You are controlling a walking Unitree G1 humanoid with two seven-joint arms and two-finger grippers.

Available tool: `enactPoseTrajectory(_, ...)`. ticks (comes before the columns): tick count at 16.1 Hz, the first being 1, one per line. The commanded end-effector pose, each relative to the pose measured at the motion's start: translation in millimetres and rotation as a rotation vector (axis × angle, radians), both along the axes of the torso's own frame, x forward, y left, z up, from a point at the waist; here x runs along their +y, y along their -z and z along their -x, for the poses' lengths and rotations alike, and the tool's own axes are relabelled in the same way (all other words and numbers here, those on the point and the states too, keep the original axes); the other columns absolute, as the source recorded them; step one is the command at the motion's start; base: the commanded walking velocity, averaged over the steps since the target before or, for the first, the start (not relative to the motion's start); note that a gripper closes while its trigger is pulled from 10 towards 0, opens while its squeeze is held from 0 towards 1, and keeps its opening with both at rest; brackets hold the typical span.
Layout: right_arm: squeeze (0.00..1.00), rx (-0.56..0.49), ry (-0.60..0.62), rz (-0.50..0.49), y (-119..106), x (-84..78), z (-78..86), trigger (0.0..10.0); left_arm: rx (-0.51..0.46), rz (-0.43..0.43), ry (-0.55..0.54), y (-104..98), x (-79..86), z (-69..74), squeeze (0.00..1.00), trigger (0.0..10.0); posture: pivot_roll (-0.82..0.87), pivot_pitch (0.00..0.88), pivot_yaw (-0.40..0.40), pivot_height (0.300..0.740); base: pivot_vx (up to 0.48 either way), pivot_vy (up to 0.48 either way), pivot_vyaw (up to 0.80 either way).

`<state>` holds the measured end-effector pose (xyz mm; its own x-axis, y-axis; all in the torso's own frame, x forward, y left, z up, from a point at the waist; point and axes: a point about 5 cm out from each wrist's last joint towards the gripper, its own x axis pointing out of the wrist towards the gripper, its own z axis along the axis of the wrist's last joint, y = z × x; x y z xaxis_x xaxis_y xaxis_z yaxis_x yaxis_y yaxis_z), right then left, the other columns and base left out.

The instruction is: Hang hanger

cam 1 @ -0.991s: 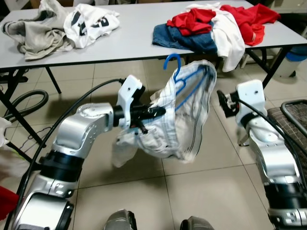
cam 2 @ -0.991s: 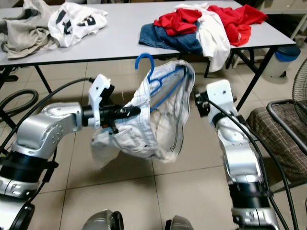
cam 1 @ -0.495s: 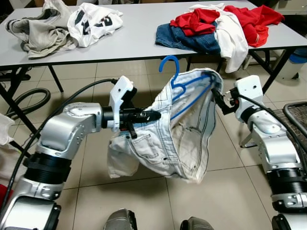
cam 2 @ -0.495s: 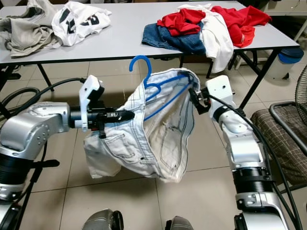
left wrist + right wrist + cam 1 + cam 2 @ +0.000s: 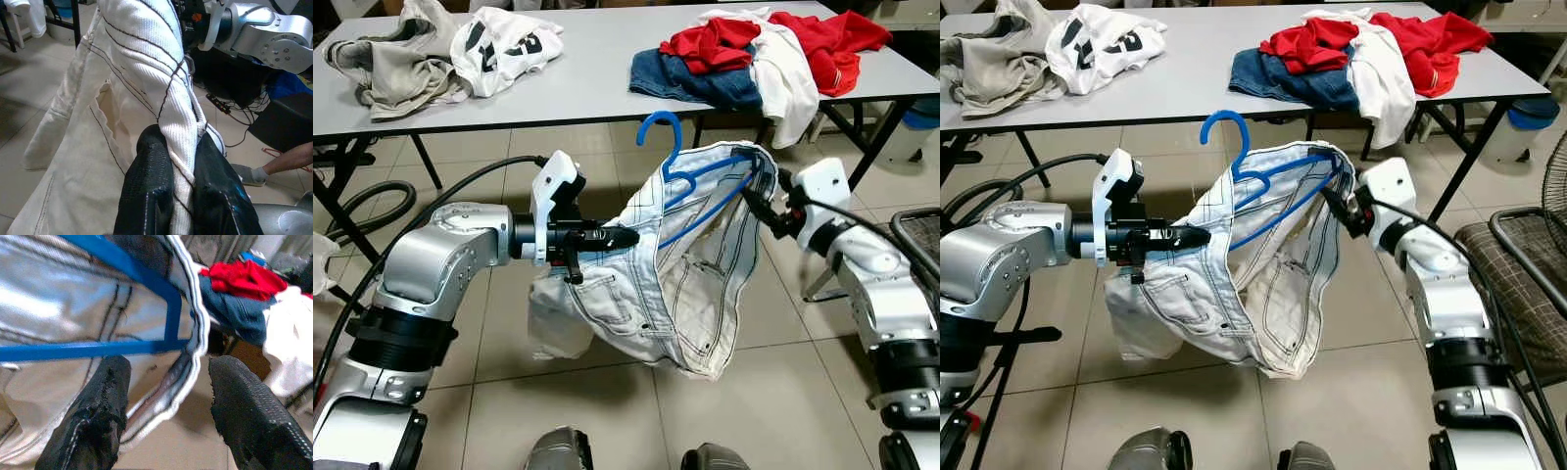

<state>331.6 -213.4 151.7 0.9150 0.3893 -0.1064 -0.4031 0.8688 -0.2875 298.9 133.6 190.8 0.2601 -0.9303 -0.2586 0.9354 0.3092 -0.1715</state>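
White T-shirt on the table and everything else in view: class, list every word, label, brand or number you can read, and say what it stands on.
No text can be read.
White T-shirt on the grey table: bold black print, crumpled and folded, unreadable.
White shorts and blue hanger: no label or lettering visible.

- A blue hanger [image 5: 1268, 186] sits inside the waistband of white jeans [image 5: 1239, 284], its hook standing up above them.
- The left pincer [image 5: 1197, 236] is clamped on the waistband's left side; the legs hang toward the tiled floor [image 5: 1351, 343].
- The right pincer [image 5: 1337, 201] meets the waistband's right end.
- Behind, the counter [image 5: 1195, 88] carries red, white and denim clothes [image 5: 1351, 49] toward its right end, grey and white ones [image 5: 1048, 44] at its left.
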Motion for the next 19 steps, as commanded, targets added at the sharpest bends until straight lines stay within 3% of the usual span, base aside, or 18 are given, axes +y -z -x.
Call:
enactPoseTrajectory(1, 0.0, -0.006, -0.007, -0.001, -3, -3.1, -1.7, 0.0, -0.084, 0.035, 0.054, -21, -6.0, 0.7, 0.0, 0.0, -0.11, 0.0, 0.021, 0.74, 0.0, 0.0, 0.0)
enactPoseTrajectory(14, 0.0, 0.0, -0.017, -0.008, -5, -8.6, -5.6, 0.0, -0.082, 0.02, 0.077, -21, -4.8, -1.7, 0.0, 0.0, -0.12, 0.0, 0.033, 0.74, 0.0, 0.0, 0.0)
enactPoseTrajectory(16, 0.0, 0.001, -0.023, -0.007, -5, -7.6, -4.8, 0.0, -0.084, -0.038, 0.013, -15, -0.7, -7.2, 0.0, 0.0, -0.12, 0.0, 0.031, 0.74, 0.0, 0.0, 0.0)
enactPoseTrajectory(18, 0.0, 0.033, -0.016, 0.002, -2, -11.3, -1.2, 0.0, -0.119, -0.17, -0.141, -4, 8.2, -22.7, 0.0, 0.0, -0.12, 0.0, 0.028, 0.74, 0.0, 0.0, 0.0)
enactPoseTrajectory(19, 0.0, 0.04, -0.014, 0.005, -1, -12.5, -0.6, 0.0, -0.129, -0.186, -0.155, -4, 9.2, -24.1, 0.0, 0.0, -0.12, 0.0, 0.028, 0.74, 0.0, 0.0, 0.0)
